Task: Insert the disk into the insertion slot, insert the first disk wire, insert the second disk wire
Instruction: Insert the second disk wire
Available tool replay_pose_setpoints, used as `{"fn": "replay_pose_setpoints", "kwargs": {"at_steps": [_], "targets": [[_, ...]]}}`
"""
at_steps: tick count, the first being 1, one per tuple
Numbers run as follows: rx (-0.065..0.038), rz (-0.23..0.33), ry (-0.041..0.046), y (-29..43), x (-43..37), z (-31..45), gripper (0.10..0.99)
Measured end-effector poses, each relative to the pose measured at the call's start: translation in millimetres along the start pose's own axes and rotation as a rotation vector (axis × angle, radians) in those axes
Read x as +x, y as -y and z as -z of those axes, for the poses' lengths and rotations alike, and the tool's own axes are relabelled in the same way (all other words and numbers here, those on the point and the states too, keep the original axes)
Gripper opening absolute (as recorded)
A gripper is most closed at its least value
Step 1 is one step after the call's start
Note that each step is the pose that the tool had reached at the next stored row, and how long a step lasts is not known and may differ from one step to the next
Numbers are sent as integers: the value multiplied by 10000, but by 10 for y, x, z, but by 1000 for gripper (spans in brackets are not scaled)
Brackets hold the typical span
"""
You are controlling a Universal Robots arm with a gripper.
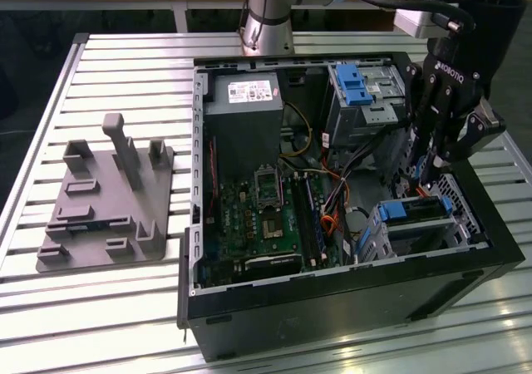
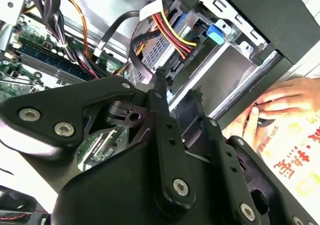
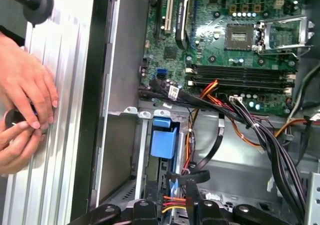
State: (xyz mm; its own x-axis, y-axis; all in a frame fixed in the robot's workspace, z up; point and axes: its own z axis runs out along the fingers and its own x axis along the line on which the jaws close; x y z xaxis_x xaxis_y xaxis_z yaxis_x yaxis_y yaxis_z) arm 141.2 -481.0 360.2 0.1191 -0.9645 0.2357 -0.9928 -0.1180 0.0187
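Observation:
The disk (image 1: 416,211), edged by its blue carrier, lies in the grey perforated insertion slot (image 1: 462,216) at the front corner of the open computer case, on the exterior view's right. My gripper (image 1: 426,179) hangs at a slight tilt just above the disk's inner end. In the second wrist view the gripper (image 2: 177,87) points at the slot (image 2: 235,60), close to the blue carrier tab (image 2: 215,33). A white plug (image 2: 152,7) with red, yellow and black wires and a looped black wire (image 2: 134,50) run right up to it. The first wrist view shows the gripper (image 3: 182,182) by the blue tab (image 3: 164,137) and a black wire loop (image 3: 200,174).
A person's hands (image 3: 25,100) rest on the slatted table beside the case wall, and they also appear in the second wrist view (image 2: 280,100). A taller bay with a blue latch (image 1: 353,83), the power supply (image 1: 241,108) and the motherboard (image 1: 266,216) fill the case. A grey fixture (image 1: 108,199) stands outside.

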Motion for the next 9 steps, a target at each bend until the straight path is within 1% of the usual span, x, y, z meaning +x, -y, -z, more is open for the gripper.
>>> {"fn": "replay_pose_setpoints", "kwargs": {"at_steps": [9], "targets": [[11,236,-376,-36,-97,-41,361]]}}
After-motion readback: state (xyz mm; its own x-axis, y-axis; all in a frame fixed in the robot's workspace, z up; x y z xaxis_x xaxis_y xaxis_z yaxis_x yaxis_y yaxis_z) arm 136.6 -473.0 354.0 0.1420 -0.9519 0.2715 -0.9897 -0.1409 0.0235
